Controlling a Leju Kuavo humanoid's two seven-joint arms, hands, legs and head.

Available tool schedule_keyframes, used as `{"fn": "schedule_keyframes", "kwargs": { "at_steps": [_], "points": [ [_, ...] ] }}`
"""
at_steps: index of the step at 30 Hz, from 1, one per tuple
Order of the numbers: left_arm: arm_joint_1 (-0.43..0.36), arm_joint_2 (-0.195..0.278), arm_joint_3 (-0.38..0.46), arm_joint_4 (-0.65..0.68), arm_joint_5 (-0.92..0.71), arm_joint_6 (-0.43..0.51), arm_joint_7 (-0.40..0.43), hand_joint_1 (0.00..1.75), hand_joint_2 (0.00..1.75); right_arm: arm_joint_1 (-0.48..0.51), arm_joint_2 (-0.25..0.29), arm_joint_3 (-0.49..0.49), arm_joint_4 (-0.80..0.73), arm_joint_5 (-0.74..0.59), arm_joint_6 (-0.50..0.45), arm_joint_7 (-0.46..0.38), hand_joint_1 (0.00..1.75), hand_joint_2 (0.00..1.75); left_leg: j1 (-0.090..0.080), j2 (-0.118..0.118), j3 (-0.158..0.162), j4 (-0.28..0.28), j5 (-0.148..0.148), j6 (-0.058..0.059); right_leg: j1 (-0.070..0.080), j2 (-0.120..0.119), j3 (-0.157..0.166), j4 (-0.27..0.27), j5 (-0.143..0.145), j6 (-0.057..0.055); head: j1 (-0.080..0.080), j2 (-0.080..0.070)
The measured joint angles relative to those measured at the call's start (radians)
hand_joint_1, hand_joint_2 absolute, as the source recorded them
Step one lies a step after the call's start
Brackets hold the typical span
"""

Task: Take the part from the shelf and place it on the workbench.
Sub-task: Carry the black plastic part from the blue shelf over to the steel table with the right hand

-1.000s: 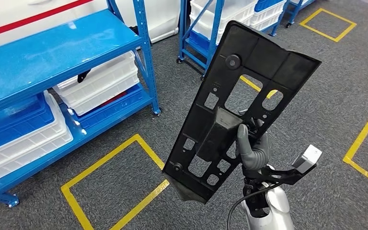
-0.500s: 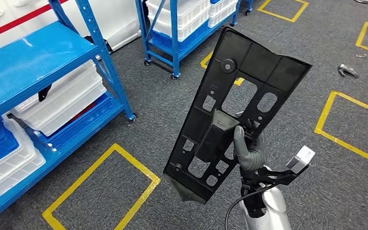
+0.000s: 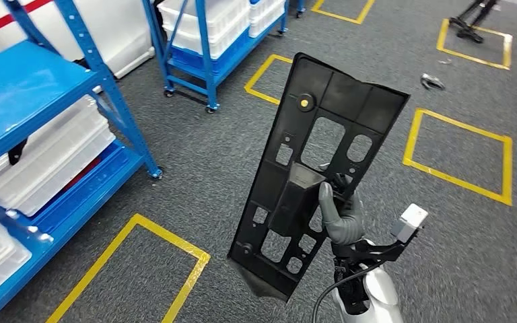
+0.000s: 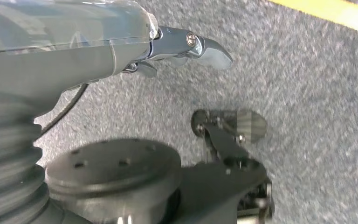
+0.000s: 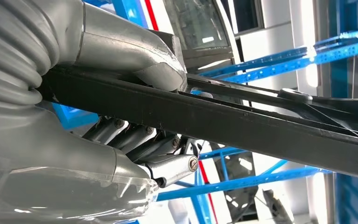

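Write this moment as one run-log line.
right hand: grips black part, upright | left hand: holds nothing | workbench: unseen

Your right arm (image 3: 367, 296) rises from below with its hand (image 3: 340, 217) raised upright, thumb (image 3: 326, 202) pressed on the front of the black part (image 3: 323, 168) and fingers (image 5: 135, 140) curled behind it; your left hand (image 4: 186, 46) hangs toward the floor, holding nothing, fingers apart.

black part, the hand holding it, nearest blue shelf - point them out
black part (image 3: 336, 101): head view, solid upper panel
right hand (image 3: 342, 219): head view, grey thumb side
blue shelf (image 3: 20, 94): head view, top deck
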Motion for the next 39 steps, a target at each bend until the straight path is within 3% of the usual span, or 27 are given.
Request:
{"fn": "schedule_keyframes", "kwargs": {
  "at_steps": [1,2,4,6,7,9,11,13,15,16,18,20,22,24,26,28,29,31,32,33,35,36,38,39],
  "points": [
    [0.0,0.003,0.004,0.0,0.007,0.007,0.0,0.0,1.75,-0.006,0.0,0.01,0.017,-0.008,0.001,-0.002,1.75,1.75,-0.001,0.013,-0.001,0.0,0.0,0.0,0.0,-0.003,0.003,0.003,0.007,-0.001,0.0,0.0],
    [-0.001,0.006,0.007,0.0,0.011,0.011,0.0,0.0,1.75,-0.015,0.0,0.019,0.036,-0.015,0.002,-0.004,1.75,1.75,-0.002,0.026,-0.001,0.0,0.0,0.0,0.0,-0.008,0.025,-0.031,0.03,-0.003,0.0,0.0],
    [-0.004,0.01,0.012,0.0,0.014,0.014,0.0,0.0,1.75,-0.035,0.0,0.035,0.069,-0.023,0.004,-0.009,1.75,1.75,-0.006,0.046,0.001,0.0,-0.002,-0.003,0.007,-0.044,0.103,-0.164,0.081,-0.014,0.0,0.0],
    [-0.005,0.011,0.015,0.0,0.013,0.014,0.0,0.0,1.75,-0.054,0.0,0.051,0.091,-0.024,0.003,-0.022,1.75,1.75,-0.01,0.063,0.003,0.001,-0.004,-0.01,0.019,-0.075,0.149,-0.252,0.099,-0.028,0.0,0.0],
    [-0.004,0.011,0.016,0.0,0.011,0.013,-0.003,0.0,1.75,-0.06,0.0,0.057,0.1,-0.021,-0.002,-0.03,1.75,1.75,-0.011,0.071,0.004,0.0,-0.005,-0.014,0.025,-0.078,0.152,-0.262,0.095,-0.032,-0.001,0.0],
    [-0.006,0.011,0.016,0.0,0.006,0.012,-0.014,0.0,1.75,-0.063,0.0,0.065,0.113,-0.008,-0.026,-0.044,1.75,1.75,-0.01,0.082,0.009,-0.001,-0.009,-0.025,0.022,-0.055,0.154,-0.27,0.101,-0.04,-0.001,0.0],
    [-0.007,0.012,0.016,0.0,0.0,0.009,-0.028,0.0,1.75,-0.06,0.001,0.067,0.119,0.008,-0.054,-0.055,1.75,1.75,-0.007,0.048,0.0,0.033,-0.038,-0.035,0.014,-0.034,0.159,-0.281,0.108,-0.051,-0.001,0.0],
    [-0.005,0.014,0.016,0.0,-0.004,0.009,-0.033,0.0,1.75,-0.055,0.004,0.071,0.119,0.018,-0.069,-0.059,1.75,1.75,-0.004,-0.003,-0.048,0.144,-0.099,-0.041,0.01,-0.011,0.16,-0.284,0.112,-0.058,-0.002,0.0],
    [-0.001,0.016,0.016,0.0,-0.005,0.012,-0.031,0.0,1.75,-0.044,0.006,0.073,0.119,0.023,-0.073,-0.059,1.75,1.75,-0.001,-0.017,-0.104,0.261,-0.14,-0.046,0.01,0.016,0.158,-0.282,0.113,-0.059,-0.003,0.0],
    [0.0,0.017,0.016,0.0,-0.006,0.014,-0.03,0.0,1.75,-0.038,0.006,0.073,0.118,0.024,-0.074,-0.059,1.75,1.75,0.001,-0.019,-0.114,0.278,-0.132,-0.048,0.009,0.031,0.158,-0.28,0.113,-0.059,-0.003,0.0],
    [0.0,0.019,0.016,0.0,-0.007,0.017,-0.028,0.0,1.75,-0.031,0.006,0.072,0.118,0.026,-0.075,-0.059,1.75,1.75,0.007,-0.027,-0.084,0.2,-0.069,-0.051,0.007,0.06,0.158,-0.273,0.11,-0.055,-0.003,0.0],
    [0.0,0.02,0.016,0.0,-0.01,0.02,-0.025,0.0,1.75,-0.031,0.006,0.072,0.118,0.03,-0.076,-0.062,1.75,1.75,0.017,-0.073,-0.031,0.075,-0.016,-0.053,0.005,0.085,0.152,-0.261,0.105,-0.045,-0.002,0.0],
    [0.0,0.021,0.015,0.0,-0.016,0.024,-0.021,0.0,1.75,-0.031,0.007,0.071,0.118,0.04,-0.084,-0.068,1.75,1.75,0.019,-0.108,-0.009,0.021,-0.008,-0.047,0.003,0.106,0.141,-0.254,0.105,-0.032,-0.002,0.0],
    [-0.001,0.023,0.013,0.0,-0.026,0.026,-0.018,0.0,1.75,-0.027,0.008,0.071,0.118,0.057,-0.106,-0.077,1.75,1.75,0.016,-0.094,-0.008,0.015,-0.006,-0.034,0.0,0.126,0.134,-0.252,0.108,-0.018,-0.002,0.0],
    [-0.003,0.025,0.008,0.0,-0.037,0.027,-0.016,0.0,1.75,-0.021,0.008,0.07,0.114,0.076,-0.133,-0.084,1.75,1.75,0.016,-0.07,-0.003,0.004,0.0,-0.017,0.003,0.097,0.119,-0.208,0.087,-0.01,0.002,0.0],
    [-0.003,0.028,0.002,0.0,-0.045,0.025,-0.015,0.0,1.75,-0.017,0.008,0.07,0.107,0.089,-0.151,-0.089,1.75,1.75,0.013,-0.044,0.001,-0.004,0.003,-0.007,0.008,0.035,0.078,-0.104,0.028,-0.005,0.009,0.0],
    [-0.001,0.029,-0.001,0.0,-0.047,0.024,-0.015,0.0,1.75,-0.016,0.009,0.07,0.104,0.093,-0.157,-0.091,1.75,1.75,0.011,-0.03,0.002,-0.006,0.003,-0.004,0.007,0.015,0.052,-0.045,-0.004,-0.002,0.012,0.0],
    [0.001,0.032,-0.004,0.0,-0.049,0.024,-0.016,0.0,1.75,-0.011,0.009,0.069,0.1,0.096,-0.161,-0.092,1.75,1.75,0.008,-0.002,0.002,-0.006,0.001,-0.003,0.006,0.0,0.021,0.023,-0.033,0.0,0.012,0.0],
    [0.001,0.033,-0.005,0.0,-0.049,0.023,-0.017,0.0,1.75,-0.008,0.009,0.069,0.1,0.097,-0.162,-0.092,1.75,1.75,0.008,0.011,0.003,-0.005,-0.001,-0.004,0.006,-0.004,0.028,0.01,-0.02,0.0,0.012,0.0],
    [0.0,0.035,-0.006,0.0,-0.049,0.023,-0.018,0.0,1.75,-0.006,0.009,0.069,0.099,0.097,-0.162,-0.092,1.75,1.75,0.008,0.023,0.004,-0.005,-0.002,-0.005,0.006,-0.01,0.052,-0.036,0.009,-0.002,0.013,0.0],
    [-0.002,0.035,-0.008,0.0,-0.049,0.024,-0.02,0.0,1.75,-0.005,0.009,0.069,0.096,0.097,-0.162,-0.092,1.75,1.75,0.006,0.043,0.01,-0.005,-0.007,-0.011,0.011,-0.041,0.121,-0.17,0.071,-0.009,0.013,0.0],
    [-0.002,0.036,-0.008,0.0,-0.049,0.024,-0.021,0.0,1.75,-0.006,0.01,0.069,0.094,0.097,-0.162,-0.092,1.75,1.75,0.003,0.052,0.012,-0.004,-0.01,-0.016,0.016,-0.057,0.147,-0.221,0.086,-0.015,0.012,0.0],
    [-0.002,0.036,-0.008,0.0,-0.049,0.025,-0.023,0.0,1.75,-0.008,0.012,0.068,0.092,0.098,-0.162,-0.092,1.75,1.75,-0.002,0.071,0.014,-0.003,-0.014,-0.026,0.025,-0.066,0.161,-0.262,0.086,-0.025,0.012,0.0],
    [-0.003,0.036,-0.008,0.0,-0.049,0.026,-0.023,0.0,1.75,-0.008,0.012,0.068,0.092,0.098,-0.162,-0.092,1.75,1.75,-0.003,0.082,0.015,-0.003,-0.016,-0.031,0.024,-0.056,0.16,-0.267,0.086,-0.03,0.011,0.0]
  ]
}}
